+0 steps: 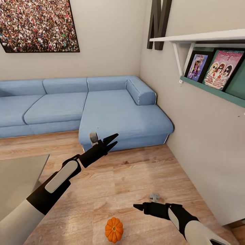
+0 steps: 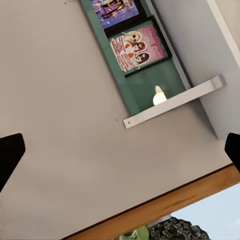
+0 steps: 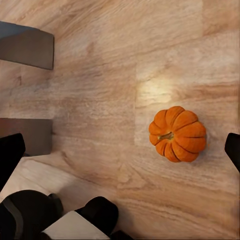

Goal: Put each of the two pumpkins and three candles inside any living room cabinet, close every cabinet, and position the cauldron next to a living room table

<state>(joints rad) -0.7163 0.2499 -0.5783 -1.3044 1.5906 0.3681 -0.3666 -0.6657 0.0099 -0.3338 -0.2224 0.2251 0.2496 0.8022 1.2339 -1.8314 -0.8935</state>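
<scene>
Nearest on the floor: one pumpkin [image 1: 114,229] [image 3: 177,134] sits upright on the wood floor [image 1: 129,183], alone, touching neither arm
Right gripper [image 1: 136,206]: low, just right of the pumpkin, holding nothing; the wrist view shows its fingertips [image 3: 11,152] spread wide
Left gripper [image 1: 114,141]: raised farther off to the left, fingers parted, empty
Near left: corner of a pale grey table [image 1: 17,177]
Far side: blue corner sofa [image 1: 102,109] against the wall, crowd picture [image 1: 37,25] above it
Right wall: white shelf [image 1: 204,35], framed prints [image 1: 224,69] on a green ledge
</scene>
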